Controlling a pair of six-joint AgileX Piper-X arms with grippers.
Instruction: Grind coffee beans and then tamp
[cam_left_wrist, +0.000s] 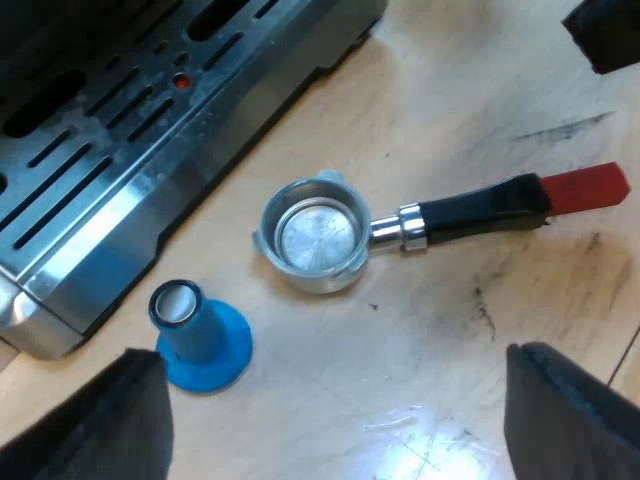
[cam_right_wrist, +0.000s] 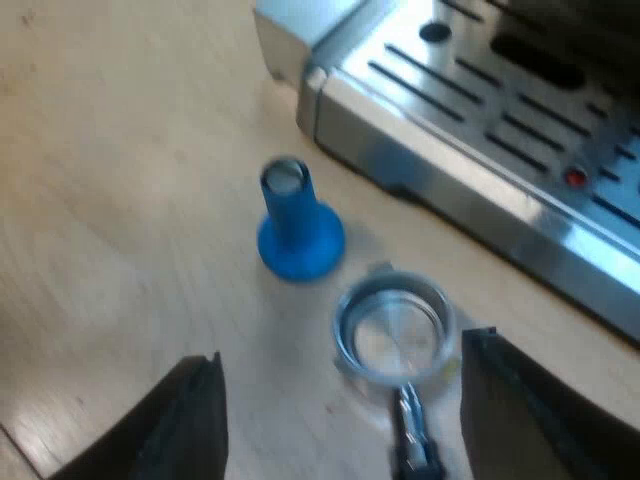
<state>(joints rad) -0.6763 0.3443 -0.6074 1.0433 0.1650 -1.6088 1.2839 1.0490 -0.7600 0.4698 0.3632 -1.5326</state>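
Just off the espresso machine's (cam_right_wrist: 470, 150) front the loose metal holder (cam_right_wrist: 392, 330) lies flat, its handle running from the basket to 6 o'clock, straight between your right gripper's (cam_right_wrist: 340, 375) spread fingers, nearer than your wider-spread left gripper (cam_left_wrist: 330, 375); the blue tamper (cam_right_wrist: 298, 225) stands at the basket's 10 o'clock.

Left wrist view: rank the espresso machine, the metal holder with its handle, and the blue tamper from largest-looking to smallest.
1. espresso machine
2. metal holder, handle included
3. blue tamper
None look alike in size.
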